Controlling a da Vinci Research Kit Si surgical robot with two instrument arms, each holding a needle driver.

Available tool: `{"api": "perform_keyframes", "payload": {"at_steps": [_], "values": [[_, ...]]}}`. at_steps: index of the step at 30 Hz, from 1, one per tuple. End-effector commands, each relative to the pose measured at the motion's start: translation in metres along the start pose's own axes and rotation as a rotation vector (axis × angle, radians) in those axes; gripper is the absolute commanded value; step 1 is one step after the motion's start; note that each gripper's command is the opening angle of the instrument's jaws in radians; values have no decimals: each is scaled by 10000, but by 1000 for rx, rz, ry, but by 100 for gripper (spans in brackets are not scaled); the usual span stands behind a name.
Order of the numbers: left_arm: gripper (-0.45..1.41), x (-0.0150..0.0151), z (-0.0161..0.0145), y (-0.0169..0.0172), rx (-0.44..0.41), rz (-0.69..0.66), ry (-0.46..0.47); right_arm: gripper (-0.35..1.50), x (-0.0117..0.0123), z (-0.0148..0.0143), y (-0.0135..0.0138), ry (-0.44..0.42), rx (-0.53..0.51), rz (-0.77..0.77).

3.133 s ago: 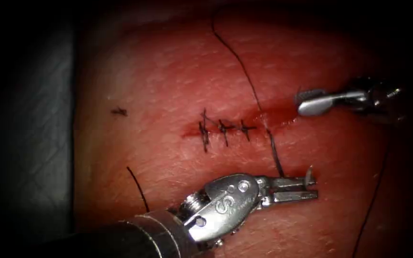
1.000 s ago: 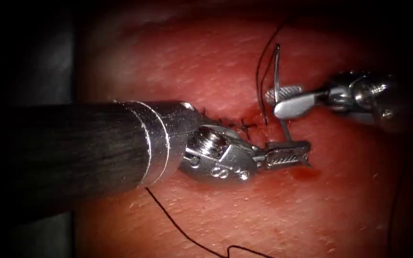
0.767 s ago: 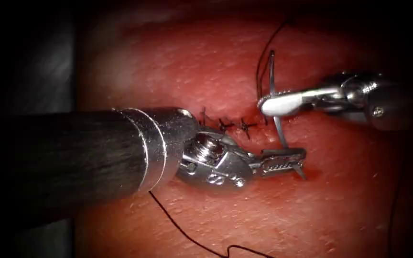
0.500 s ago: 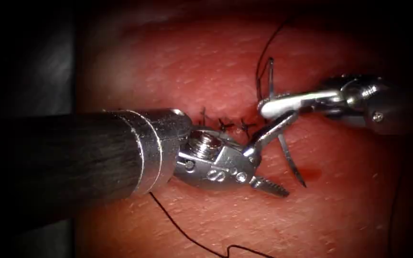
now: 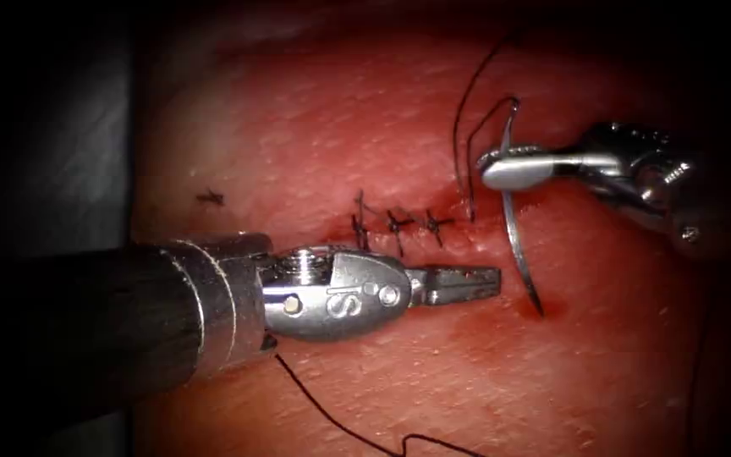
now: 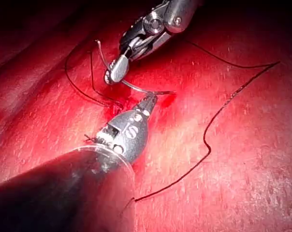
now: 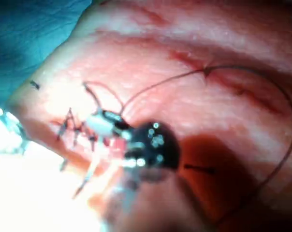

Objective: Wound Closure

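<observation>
Red, wet tissue (image 5: 298, 127) with a cut (image 5: 416, 224) across the middle. Three dark stitches (image 5: 395, 227) over the cut's left part. Small pool of red fluid (image 5: 552, 306) near the needle tip. Loose black thread (image 5: 332, 415) lying on the tissue. Teal cloth (image 7: 35, 29) under the tissue.

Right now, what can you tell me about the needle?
The needle is a thin, curved, silvery metal arc standing roughly upright, right of the stitched cut. The right pincer is shut on it near its thread end, where dark thread trails off. Its pointed tip sits at a patch of red fluid; whether it pierces the tissue is unclear.
</observation>
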Motion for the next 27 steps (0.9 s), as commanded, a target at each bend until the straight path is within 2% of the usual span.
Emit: {"api": "perform_keyframes", "payload": {"at_steps": [1, 5, 9, 14, 16, 24, 27], "values": [[-45, -7, 7, 1, -5, 0, -9, -35, -10, 7, -1, 10, 3, -18], [-45, -17, 7, -10, 22, -29, -67, -35, -8, 7, -2, 42, 4, -79], [-45, -32, 10, -23, 43, -116, -215, -35, -9, 4, -3, 51, 4, -132], [-45, -47, 28, -27, 49, -127, -415, -35, -10, 2, -8, 67, -1, -160], [-45, -50, 32, -27, 37, -140, -461, -35, -11, 3, -9, 67, -1, -160], [-45, -64, 55, -33, -4, -147, -583, -35, -10, 6, -8, 70, -11, -201], [-45, -69, 60, -42, 1, -150, -586, -35, -9, 8, -8, 72, -14, -224]]}}
